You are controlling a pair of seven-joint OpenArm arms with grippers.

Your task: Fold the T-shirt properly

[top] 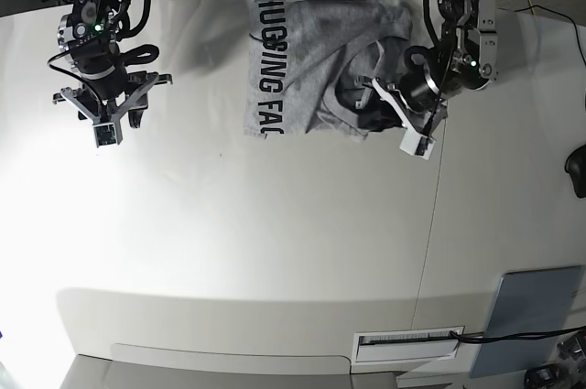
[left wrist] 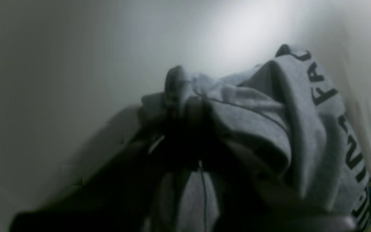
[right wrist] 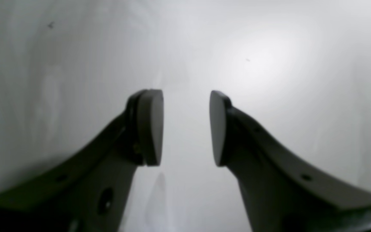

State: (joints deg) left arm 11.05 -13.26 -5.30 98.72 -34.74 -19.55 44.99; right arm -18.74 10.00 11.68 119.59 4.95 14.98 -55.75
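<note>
Heather-grey cotton, soft and thickly rumpled, is bunched up at the far end of the white surface: that is the T-shirt, lying partly flat with one side gathered into heavy folds. Black block lettering runs along its flat edge; from the base view it reads "UGGING FAC", the ends hidden by the cloth's own folds. In the left wrist view the letters "FAC" curve over a rounded ridge of fabric, and a thin dark seam line crosses the knit.

The left hand is clamped on a wad of that bunched fabric, its dark fingers closed together with grey cloth squeezed up between and around them. It sits at the crumpled side of the shirt, away from the lettering.

The right hand hangs well apart from the shirt over bare surface, its two fingers spread with nothing between them. Its pads are smooth, flat ovals, matte grey on dark curved arms.

A stiff grey-blue rectangular pad lies flat near the front corner of the surface.
</note>
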